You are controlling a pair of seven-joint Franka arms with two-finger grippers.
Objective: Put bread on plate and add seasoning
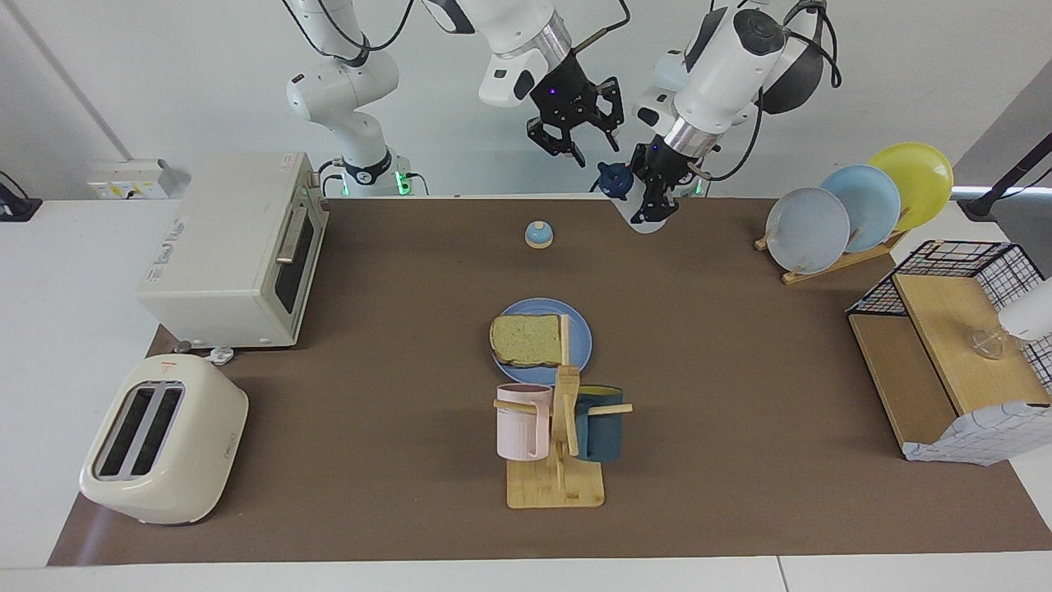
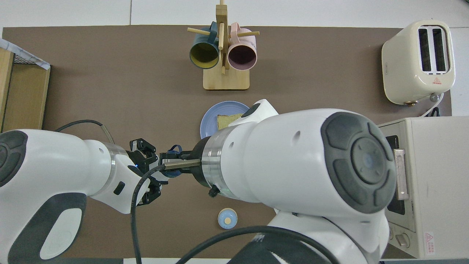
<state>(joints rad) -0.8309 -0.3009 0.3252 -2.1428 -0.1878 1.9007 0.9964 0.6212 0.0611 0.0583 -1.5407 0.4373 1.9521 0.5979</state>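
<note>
The bread (image 1: 526, 339) lies flat on the blue plate (image 1: 580, 329) in the middle of the mat; in the overhead view the bread (image 2: 225, 119) and the plate (image 2: 208, 126) are partly covered by the right arm. My left gripper (image 1: 655, 196) is shut on the white body of the seasoning (image 1: 639, 219), held tilted in the air over the mat's edge nearest the robots. Its dark blue cap (image 1: 615, 178) points toward my right gripper (image 1: 593, 150), which hangs half open just above and beside the cap, apart from it. Only the cap's loop (image 2: 175, 149) and part of its body show from overhead.
A small blue bell (image 1: 538, 235) sits between the plate and the robots. A mug rack (image 1: 555, 427) stands just past the plate, farther from the robots. An oven (image 1: 238, 247) and toaster (image 1: 164, 448) fill the right arm's end, a plate rack (image 1: 855, 205) and wire shelf (image 1: 953, 345) the left arm's end.
</note>
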